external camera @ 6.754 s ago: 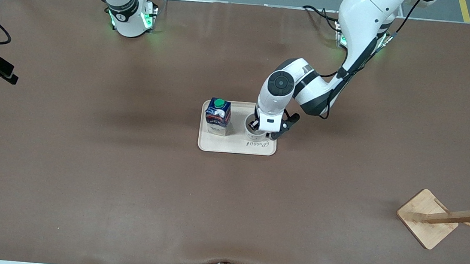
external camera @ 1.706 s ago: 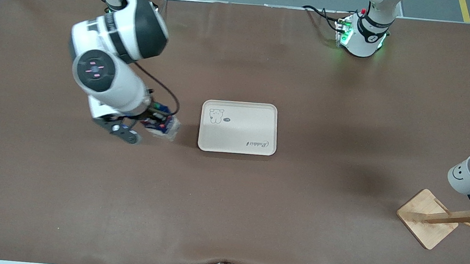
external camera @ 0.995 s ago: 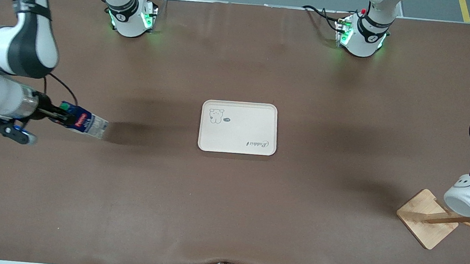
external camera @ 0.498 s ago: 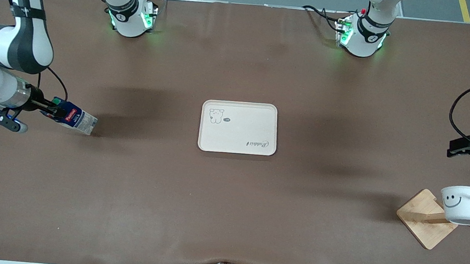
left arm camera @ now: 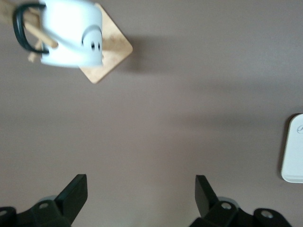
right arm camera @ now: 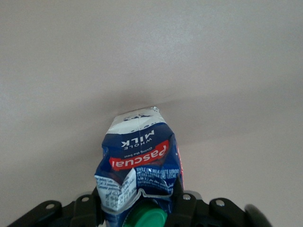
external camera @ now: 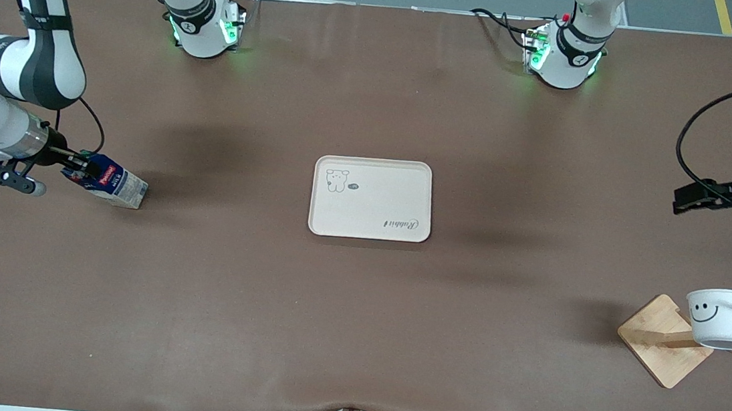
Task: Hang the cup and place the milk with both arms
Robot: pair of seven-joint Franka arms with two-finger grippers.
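While cup (external camera: 722, 318) hangs on rack (external camera: 667, 340), left gripper (left arm camera: 141, 191) fingers spread, empty; right gripper (external camera: 74, 166) pinches milk (external camera: 112, 182).

The light is even and comes from above, fairly bright. On the table (external camera: 353, 338) lie soft, wide shadows, at about 9 and 3 o'clock from the tray (external camera: 372, 198). The bases glow green. The front view is sharp. In the left wrist view the cup (left arm camera: 71, 35) is blurred. The right wrist view looks pale; the milk (right arm camera: 139, 163) is clear, its shadow soft.
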